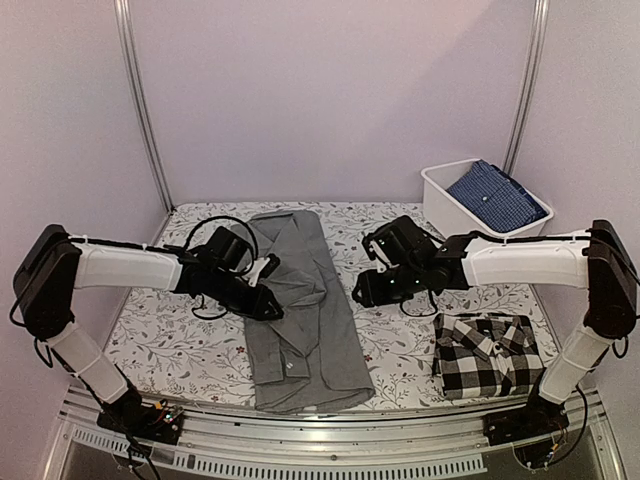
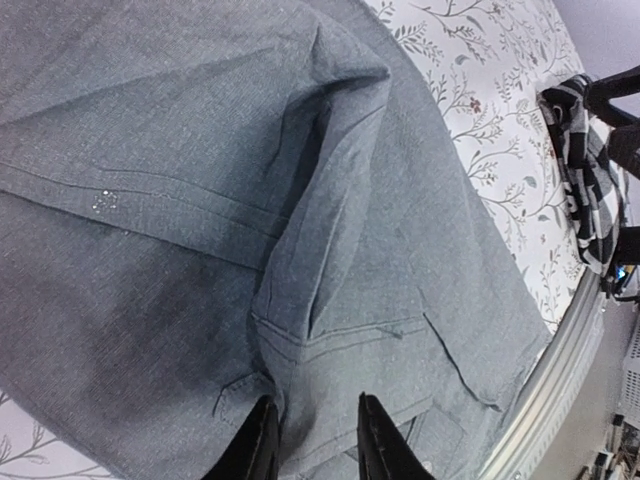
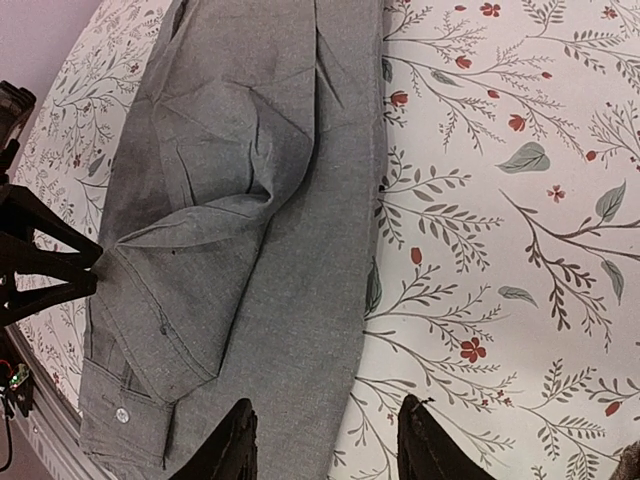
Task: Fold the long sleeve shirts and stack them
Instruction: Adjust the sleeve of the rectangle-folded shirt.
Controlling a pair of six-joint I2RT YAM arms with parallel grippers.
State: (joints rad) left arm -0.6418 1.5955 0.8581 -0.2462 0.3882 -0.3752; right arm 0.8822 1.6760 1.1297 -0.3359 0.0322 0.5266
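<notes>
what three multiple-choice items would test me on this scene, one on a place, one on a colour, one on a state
1. Where on the table does the checked shirt lie?
A. far left
B. near right
C. centre

2. What colour is the cloth in the bin?
A. blue
B. red
C. yellow

3. How is the right gripper?
A. open, holding nothing
B. shut on the checked shirt
C. shut on the cloth

Answers:
1 B, it sits folded by the right arm's base.
2 A, a blue fabric fills the white bin.
3 A, its jaws stand wide apart with nothing gripped.
</notes>
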